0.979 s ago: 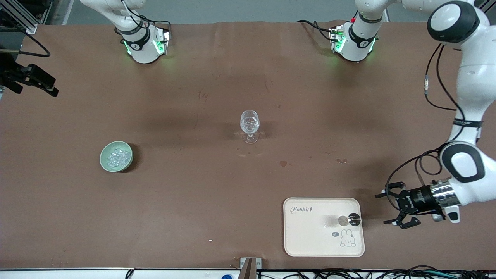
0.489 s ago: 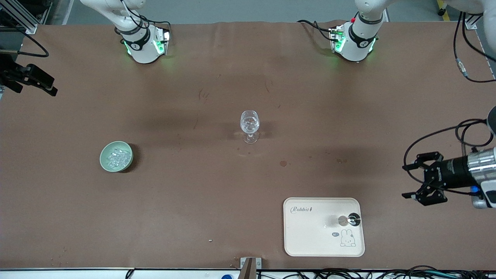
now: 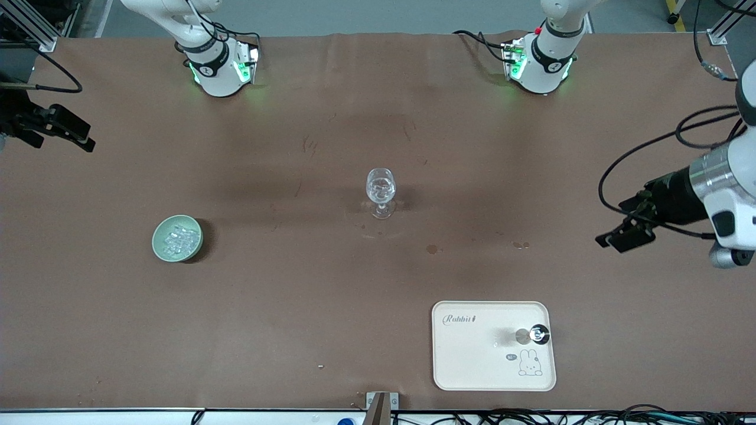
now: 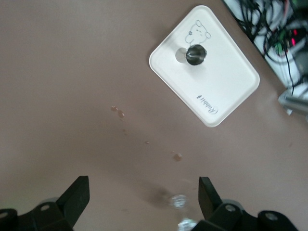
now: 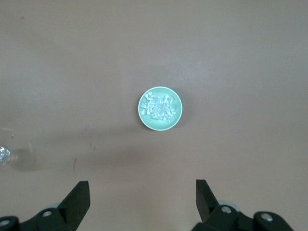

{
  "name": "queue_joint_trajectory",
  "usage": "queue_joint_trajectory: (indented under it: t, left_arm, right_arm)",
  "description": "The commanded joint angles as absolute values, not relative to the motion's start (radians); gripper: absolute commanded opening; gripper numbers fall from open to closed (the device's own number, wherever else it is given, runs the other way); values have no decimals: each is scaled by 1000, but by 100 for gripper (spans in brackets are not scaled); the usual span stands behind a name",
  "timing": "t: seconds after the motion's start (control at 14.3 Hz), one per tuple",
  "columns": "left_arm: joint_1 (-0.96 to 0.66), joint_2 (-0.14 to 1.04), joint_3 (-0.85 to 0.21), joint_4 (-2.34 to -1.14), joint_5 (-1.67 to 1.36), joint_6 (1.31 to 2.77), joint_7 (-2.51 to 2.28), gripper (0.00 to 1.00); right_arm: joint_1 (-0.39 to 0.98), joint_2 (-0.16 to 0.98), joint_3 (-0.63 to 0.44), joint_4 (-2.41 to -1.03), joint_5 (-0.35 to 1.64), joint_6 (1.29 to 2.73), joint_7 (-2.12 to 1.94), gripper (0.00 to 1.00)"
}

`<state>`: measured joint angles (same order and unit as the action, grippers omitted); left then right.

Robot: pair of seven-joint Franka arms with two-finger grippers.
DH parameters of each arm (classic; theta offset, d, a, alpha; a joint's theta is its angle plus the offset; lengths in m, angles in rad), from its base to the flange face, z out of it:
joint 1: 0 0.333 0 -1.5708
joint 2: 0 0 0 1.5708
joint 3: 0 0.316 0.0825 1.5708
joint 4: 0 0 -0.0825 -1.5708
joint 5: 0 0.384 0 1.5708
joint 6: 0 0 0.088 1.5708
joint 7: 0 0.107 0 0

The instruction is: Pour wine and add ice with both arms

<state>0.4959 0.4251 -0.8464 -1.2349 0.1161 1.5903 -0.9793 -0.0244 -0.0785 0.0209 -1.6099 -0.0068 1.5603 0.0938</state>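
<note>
Right now neither gripper has hold of anything; the left gripper [image 4: 142, 199] hangs spread wide over bare table at the left arm's end, w/ the tray [image 3: 472, 369] and its small dark-capped bottle [image 3: 538, 334] well clear of the fingertips; the right gripper [image 5: 142, 202] is likewise splayed wide and empty, w/ the green bowl [image 5: 160, 108] of ice [image 5: 159, 107] straight ahead of its fingers but well apart from them.

The wine glass [image 3: 381, 192] stands upright mid-table, between the two grippers and far from both; something clear and glinting sits in its bowl (wine or ice, can't tell which).

Risks, as I judge them:

- Ice cubes are small, glassy, prob. slick; a two-finger pinch could squirt one out of the fingers, or drag the light bowl along the table if the fingers dig in at an angle;
- Glass is tall on a narrow foot; an arm coming in low, or a cube let go off-centre over the rim, could tip it and spill whatever is inside;
- If the bottle is to be picked up, it's small, so fingers closing off-centre might knock it over on the tray;
- Both arms converging over the glass at once could clash; better one at a time.
</note>
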Motion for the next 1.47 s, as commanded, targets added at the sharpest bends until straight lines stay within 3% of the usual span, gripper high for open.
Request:
queue_joint_trajectory:
  t: [0.0, 0.07, 0.28, 0.56, 0.98, 1.4]
  left_arm:
    - [496, 316, -794, -1270, 133, 1545, -762, 100]
    - [433, 295, -722, -1270, 133, 1530, -682, 100]
    - [171, 192, -365, -1278, 83, 1473, -378, 100]
    - [-29, 48, -103, -1414, 11, 1451, -243, 100]
    - [-74, -167, -74, -1675, -12, 1535, -233, 100]
    - [-67, -176, -101, -1681, 11, 1531, -227, 100]
  right_arm:
    - [-14, -72, 9, -1623, 6, 1578, 87, 97]
    - [-11, -71, 11, -1621, 6, 1578, 87, 97]
    - [-8, -55, 12, -1614, 6, 1580, 87, 98]
    - [-3, -35, 14, -1603, 8, 1580, 89, 98]
    - [-11, -34, 14, -1597, 8, 1582, 89, 98]
    - [-6, -37, 14, -1597, 8, 1578, 91, 98]
